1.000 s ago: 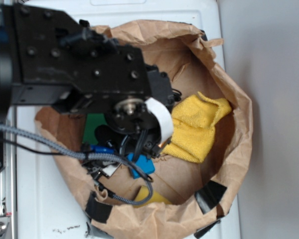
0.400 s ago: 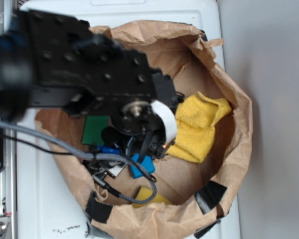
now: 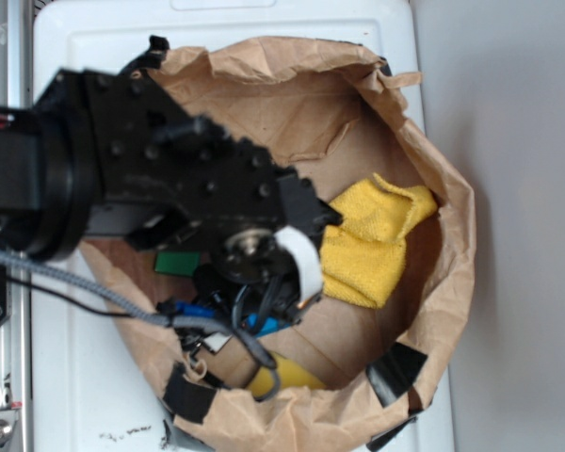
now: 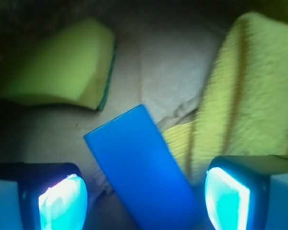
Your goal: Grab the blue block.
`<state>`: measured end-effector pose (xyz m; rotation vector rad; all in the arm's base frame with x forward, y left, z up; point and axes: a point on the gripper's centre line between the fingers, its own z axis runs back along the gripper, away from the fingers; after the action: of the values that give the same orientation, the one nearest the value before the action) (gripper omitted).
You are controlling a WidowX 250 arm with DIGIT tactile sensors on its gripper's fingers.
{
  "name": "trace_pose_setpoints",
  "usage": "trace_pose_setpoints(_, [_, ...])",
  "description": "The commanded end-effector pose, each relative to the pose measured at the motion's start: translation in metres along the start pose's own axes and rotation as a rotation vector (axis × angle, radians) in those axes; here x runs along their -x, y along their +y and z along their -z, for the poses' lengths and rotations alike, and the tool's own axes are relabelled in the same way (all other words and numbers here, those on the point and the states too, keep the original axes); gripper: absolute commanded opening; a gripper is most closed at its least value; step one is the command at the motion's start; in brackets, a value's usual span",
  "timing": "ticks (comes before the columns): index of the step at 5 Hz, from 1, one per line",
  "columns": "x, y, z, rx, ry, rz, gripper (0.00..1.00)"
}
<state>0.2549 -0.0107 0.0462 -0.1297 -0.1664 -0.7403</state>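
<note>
In the wrist view the blue block [image 4: 144, 167] lies flat and slanted on the brown bag floor. Its near end sits between my gripper's [image 4: 145, 199] two glowing fingers. The gripper is open, with a gap between each pad and the block. In the exterior view my black arm [image 3: 169, 188] reaches down into the paper bag [image 3: 452, 235] and covers most of the block. Only a blue sliver [image 3: 261, 323] shows under the wrist.
A yellow sponge piece [image 4: 57, 67] lies beyond the block to the left, also visible as a yellow piece [image 3: 287, 375] by the bag's near wall. A yellow cloth [image 4: 249, 86] [image 3: 372, 245] lies on the right. A green block [image 3: 177, 262] peeks out under the arm. Black clips [image 3: 395, 367] hold the bag rim.
The arm has shifted toward the bag's near wall. It now covers more of the green block and nearly all of the blue block.
</note>
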Motion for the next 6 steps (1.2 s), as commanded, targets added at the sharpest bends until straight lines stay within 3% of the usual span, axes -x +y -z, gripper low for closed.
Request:
trace_pose_setpoints(1, [-0.017, -0.017, 0.01, -0.021, -0.038, 0.093, 1.0])
trace_pose_setpoints(2, [-0.022, -0.013, 0.019, -0.047, -0.009, 0.071, 1.0])
trace_pose_setpoints(3, [-0.013, -0.025, 0.016, -0.066, -0.007, 0.027, 0.0])
trace_pose_setpoints(4, [-0.013, -0.023, 0.003, -0.061, -0.026, 0.016, 0.0])
trace_pose_setpoints(5, [0.008, -0.029, -0.031, -0.075, -0.025, -0.025, 0.0])
trace_pose_setpoints(6, [0.016, -0.011, -0.06, -0.129, -0.01, -0.19, 0.0])
